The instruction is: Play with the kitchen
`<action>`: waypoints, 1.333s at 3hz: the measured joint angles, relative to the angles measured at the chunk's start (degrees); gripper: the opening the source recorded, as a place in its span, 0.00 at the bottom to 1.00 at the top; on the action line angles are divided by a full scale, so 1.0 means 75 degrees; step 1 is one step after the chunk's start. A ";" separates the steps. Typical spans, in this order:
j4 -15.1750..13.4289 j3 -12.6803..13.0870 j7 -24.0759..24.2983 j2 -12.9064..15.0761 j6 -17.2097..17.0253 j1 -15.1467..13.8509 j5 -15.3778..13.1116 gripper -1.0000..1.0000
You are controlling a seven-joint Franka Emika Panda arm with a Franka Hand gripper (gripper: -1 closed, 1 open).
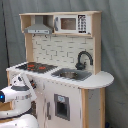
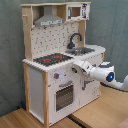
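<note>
1. Second exterior view: the kitchen stood on wooden tabletops, before a grey backdrop
2. The gripper met its front panel beside the knobs; finger spread could not be told

A plain grey curtain hangs as the far backdrop in both exterior views, falling in soft vertical folds. In the second exterior view, a light wooden tabletop fills the near right, its planks running lengthwise. A dark seam crosses that wood at the near edge, with another wooden board at the near left.
</note>
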 joint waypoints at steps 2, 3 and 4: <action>-0.0002 0.0000 0.1653 -0.0007 0.0000 0.0006 0.0032 0.00; -0.0004 0.0000 0.2485 -0.0020 0.0000 0.0012 0.0050 0.00; 0.0013 0.0001 0.2967 -0.0064 0.0000 0.0021 0.0061 0.00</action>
